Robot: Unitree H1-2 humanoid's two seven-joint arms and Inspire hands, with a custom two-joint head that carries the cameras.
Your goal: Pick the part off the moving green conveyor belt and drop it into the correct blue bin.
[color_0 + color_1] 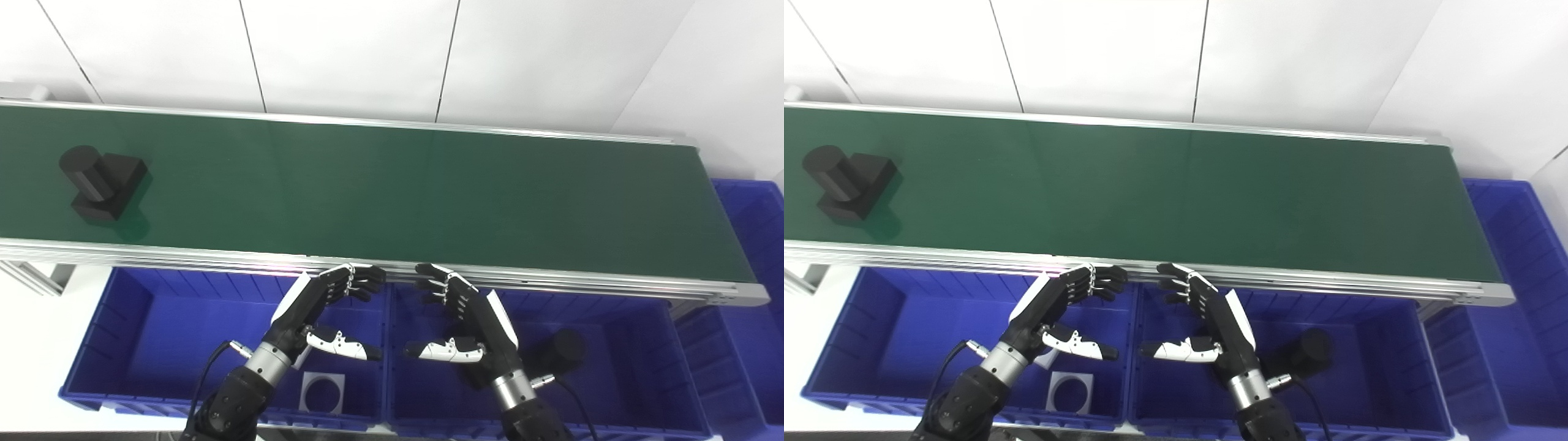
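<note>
The black part point(101, 182) is sitting at the belt's point(392, 190) far left end, well apart from both hands, left point(318, 315) and right point(465, 324), hovering empty over the bins point(128, 324) with fingers spread.

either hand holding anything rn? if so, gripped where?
Nothing is held. The left hand and right hand are both open over the blue plastic bins, and the black part, a cylinder on a block, lies untouched on the green conveyor belt.

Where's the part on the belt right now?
The black part sits at the far left end of the green belt, well away from both hands.
</note>
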